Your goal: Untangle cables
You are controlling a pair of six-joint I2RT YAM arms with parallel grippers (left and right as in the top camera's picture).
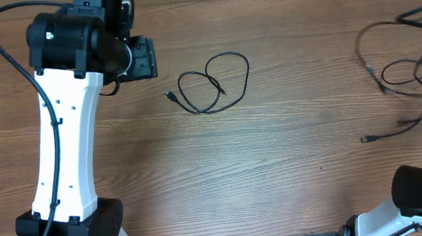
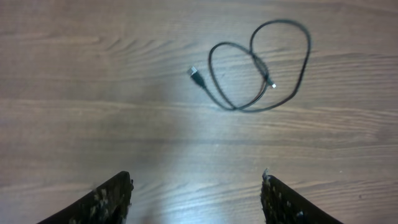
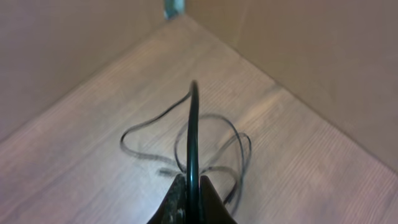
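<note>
- Jaws of the left gripper (image 2: 196, 182) stand spread, holding nothing.
- Jaws of the right gripper (image 3: 192, 190) pinch one black cable (image 3: 193, 124), which rises from a tangle (image 1: 408, 80) at the right edge.
- One looped cable (image 1: 213, 82) lies alone near the middle of the table (image 1: 275, 166).

- Counter (image 1: 260, 167): light-brown wood grain, lines running left-right in overhead view; fills nearly the whole frame.
- Left wrist view: same counter (image 2: 93, 93), grain horiz., pale glare patch approx. centre-left.
- Right wrist view: counter (image 3: 298, 162) narrows to a corner at upper centre of frame.
- Left panel (image 3: 62, 50) & right panel (image 3: 323, 56): plain brown, matte, upright along counter edges, meeting at that corner.
- Teal bit (image 3: 175, 7): top edge of frame, in the gap btwn panels; too small to ID.
</note>
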